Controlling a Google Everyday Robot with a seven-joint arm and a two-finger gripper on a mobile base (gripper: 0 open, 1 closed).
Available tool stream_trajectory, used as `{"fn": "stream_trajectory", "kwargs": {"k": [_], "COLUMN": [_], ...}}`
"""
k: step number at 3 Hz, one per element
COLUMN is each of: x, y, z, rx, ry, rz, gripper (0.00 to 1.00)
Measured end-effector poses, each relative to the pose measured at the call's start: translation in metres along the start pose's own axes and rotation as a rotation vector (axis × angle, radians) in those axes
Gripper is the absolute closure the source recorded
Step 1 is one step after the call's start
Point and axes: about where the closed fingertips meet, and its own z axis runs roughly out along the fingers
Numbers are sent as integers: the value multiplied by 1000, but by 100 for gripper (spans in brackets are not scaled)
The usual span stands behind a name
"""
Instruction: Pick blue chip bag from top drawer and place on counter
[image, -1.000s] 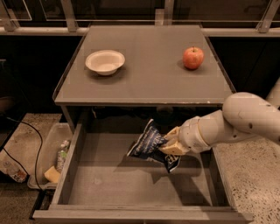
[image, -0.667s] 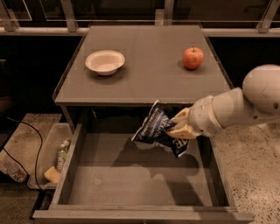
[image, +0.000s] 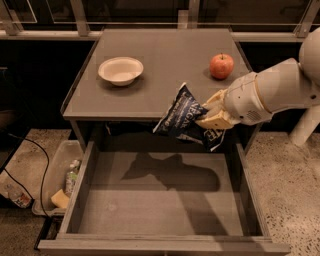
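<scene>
The blue chip bag (image: 184, 116), crinkled navy foil with white lettering, hangs in the air at the counter's front edge, above the back of the open top drawer (image: 160, 200). My gripper (image: 212, 117) is shut on the bag's right side, with the white arm reaching in from the right. The bag casts a shadow on the drawer's flat grey floor. The counter (image: 165, 75) lies just behind the bag.
A white bowl (image: 120, 70) sits at the counter's left and a red apple (image: 221, 65) at its right. A clear bin (image: 60, 180) with a bottle and a sponge stands on the floor left of the drawer.
My gripper has lifted the bag up out of the drawer and carried it up to the height of the counter's front edge.
</scene>
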Motion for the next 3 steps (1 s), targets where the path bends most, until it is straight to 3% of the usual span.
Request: {"fn": "stream_trajectory", "kwargs": {"k": [1,2,3], "x": [-5,-13,-41], "y": [-7,-43,-113], "z": [1,7,18], "rx": [25,63,128], "ry": [-11,-30,-85], "rz": [-7,-15,-5], "gripper": [100,100,100]}}
